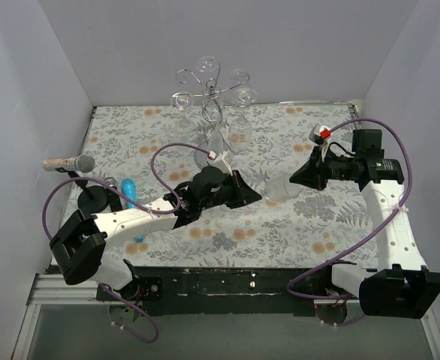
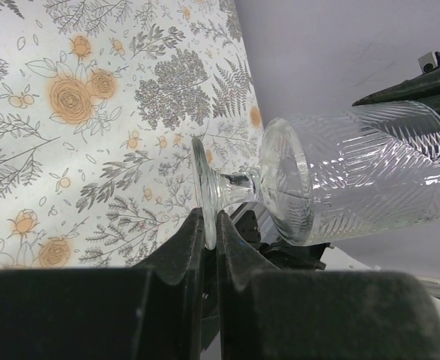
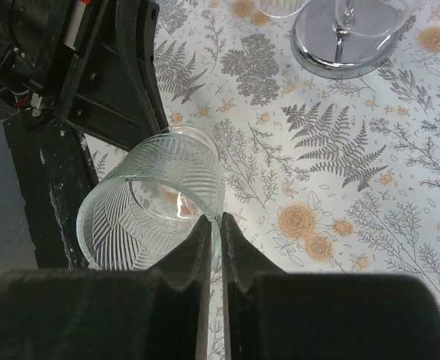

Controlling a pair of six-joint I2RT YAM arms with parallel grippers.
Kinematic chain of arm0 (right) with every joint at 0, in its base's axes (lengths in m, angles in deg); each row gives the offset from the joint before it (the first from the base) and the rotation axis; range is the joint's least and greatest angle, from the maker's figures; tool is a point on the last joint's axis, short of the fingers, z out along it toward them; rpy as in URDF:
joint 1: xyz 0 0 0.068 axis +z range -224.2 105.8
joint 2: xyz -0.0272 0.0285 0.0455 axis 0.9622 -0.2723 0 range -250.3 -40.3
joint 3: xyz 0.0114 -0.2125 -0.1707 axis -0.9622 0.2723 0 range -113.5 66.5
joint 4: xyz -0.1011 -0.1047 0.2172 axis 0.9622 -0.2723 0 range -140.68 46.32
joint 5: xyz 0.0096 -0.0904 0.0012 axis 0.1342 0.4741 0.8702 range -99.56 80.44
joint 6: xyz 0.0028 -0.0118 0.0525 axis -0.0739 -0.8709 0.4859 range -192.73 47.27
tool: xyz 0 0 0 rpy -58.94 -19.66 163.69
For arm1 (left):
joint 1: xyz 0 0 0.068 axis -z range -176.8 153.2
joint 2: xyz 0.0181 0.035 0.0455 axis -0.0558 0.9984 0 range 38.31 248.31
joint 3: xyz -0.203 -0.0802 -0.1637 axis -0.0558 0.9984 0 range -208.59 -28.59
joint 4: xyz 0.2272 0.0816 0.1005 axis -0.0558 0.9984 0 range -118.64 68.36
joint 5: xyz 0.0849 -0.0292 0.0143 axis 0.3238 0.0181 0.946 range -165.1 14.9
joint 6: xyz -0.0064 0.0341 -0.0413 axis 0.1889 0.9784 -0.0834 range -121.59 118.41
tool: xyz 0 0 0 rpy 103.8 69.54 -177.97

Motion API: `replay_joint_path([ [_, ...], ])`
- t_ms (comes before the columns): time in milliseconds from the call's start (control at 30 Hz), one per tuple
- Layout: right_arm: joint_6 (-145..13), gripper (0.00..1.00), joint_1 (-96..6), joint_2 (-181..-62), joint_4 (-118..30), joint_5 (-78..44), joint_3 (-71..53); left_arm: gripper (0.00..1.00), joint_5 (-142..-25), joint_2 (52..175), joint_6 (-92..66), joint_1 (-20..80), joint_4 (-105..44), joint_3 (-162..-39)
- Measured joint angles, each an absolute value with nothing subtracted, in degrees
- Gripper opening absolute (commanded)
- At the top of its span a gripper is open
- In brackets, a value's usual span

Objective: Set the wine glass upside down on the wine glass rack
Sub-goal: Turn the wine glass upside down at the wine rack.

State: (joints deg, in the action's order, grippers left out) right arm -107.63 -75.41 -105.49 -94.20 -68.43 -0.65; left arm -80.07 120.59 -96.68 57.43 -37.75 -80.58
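The wine glass (image 1: 279, 191), clear with a cut leaf pattern, lies sideways above the flowered cloth, between my two grippers. My left gripper (image 1: 255, 196) is shut on the edge of its round foot (image 2: 203, 187), and the bowl (image 2: 354, 169) points away to the right. My right gripper (image 1: 294, 180) is shut on the bowl's rim, one finger inside and one outside (image 3: 213, 225). The wine glass rack (image 1: 212, 94), silver wire with curled arms, stands at the back centre. Its mirrored base (image 3: 339, 45) shows in the right wrist view.
Clear glasses (image 1: 182, 101) (image 1: 243, 97) hang from the rack's arms. A microphone-like stick (image 1: 70, 163) on a black stand (image 1: 92, 199) and a blue object (image 1: 130, 191) sit at the left. Grey walls close in the table on three sides.
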Motion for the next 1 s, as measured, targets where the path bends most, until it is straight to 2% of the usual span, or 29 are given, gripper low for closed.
replay_joint_path([
  [200, -109.0, 0.30, -75.2, -104.3, -94.2, -68.7, 2.3, 0.00, -77.1, 118.6, -93.3, 57.7, -36.0, -78.2],
  [333, -109.3, 0.43, -75.2, -104.2, -94.4, -68.9, 2.9, 0.00, -74.8, 118.5, -92.0, 57.7, -34.1, -77.2],
  [500, -110.4, 0.53, -75.2, -104.0, -94.7, -68.8, 3.6, 0.00, -72.7, 118.3, -89.8, 57.5, -31.5, -76.7],
  [700, -110.7, 0.55, -75.2, -103.3, -94.9, -68.6, 3.7, 0.00, -70.5, 114.9, -82.0, 57.4, -25.8, -76.7],
  [1000, -110.6, 0.55, -75.2, -103.1, -95.0, -68.7, 3.5, 0.00, -68.3, 106.9, -61.7, 57.4, -18.2, -76.8],
])
